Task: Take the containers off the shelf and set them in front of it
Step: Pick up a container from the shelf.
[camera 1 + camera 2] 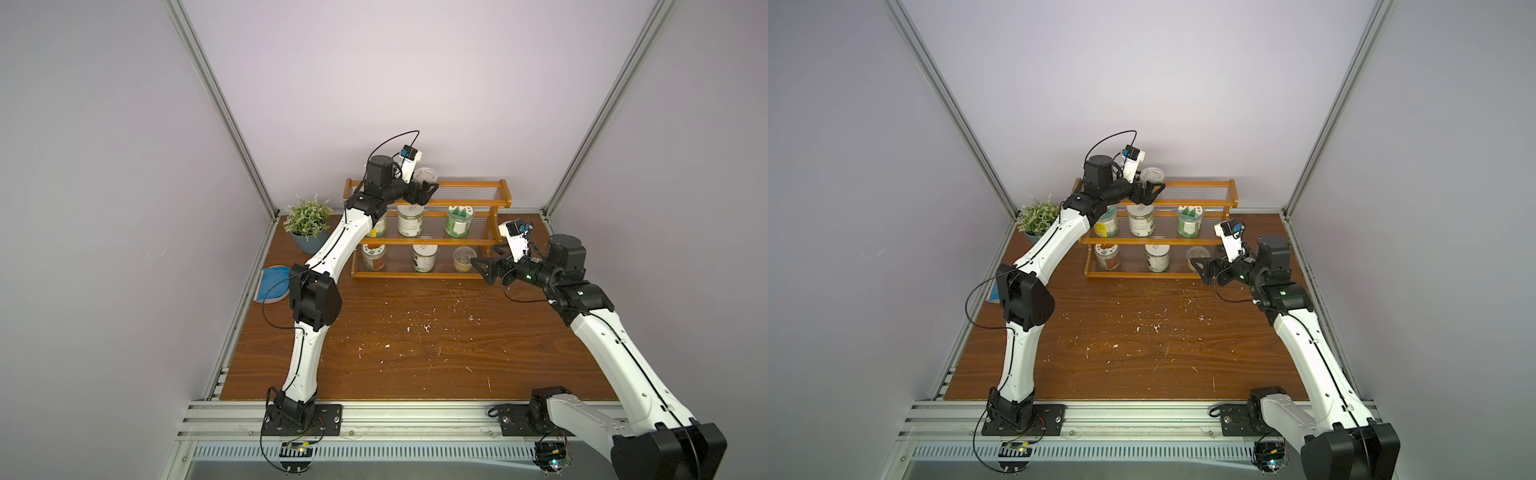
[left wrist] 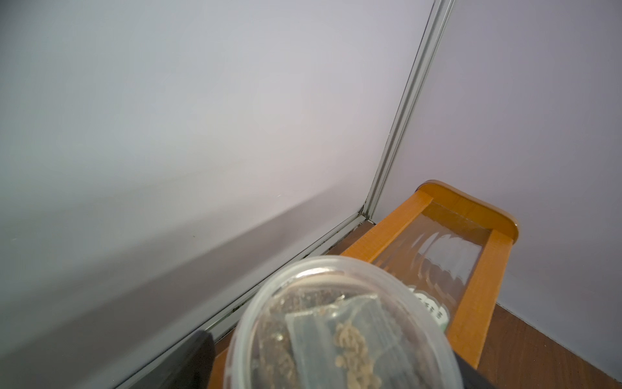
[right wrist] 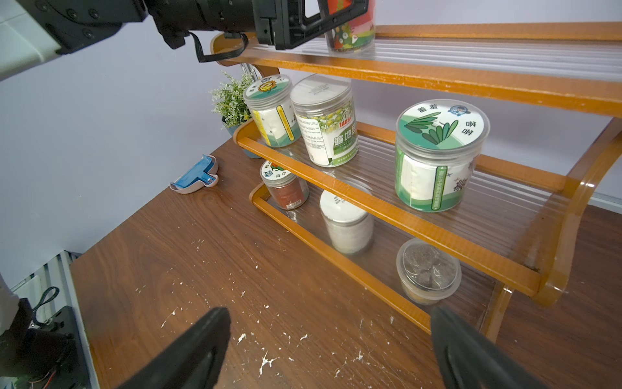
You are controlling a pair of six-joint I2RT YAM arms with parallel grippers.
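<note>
First pick: left hand [image 1: 430, 189] straddles clear-lidded jar [image 1: 424, 174] on top tier of shelf [image 1: 478, 185], grip unconfirmed; right hand [image 1: 478, 270] wide, empty; next needs firm clamp, clean lift, then down to worktop [image 1: 415, 332] in front

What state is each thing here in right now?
Clear plastic jar, top tier: upright, lidded, between the jaws of the left gripper; grip unclear.
Right gripper: open, empty.
Six other clear jars: upright, lidded, on the orange-brown wooden shelf.
Green potted plant: upright.
</note>
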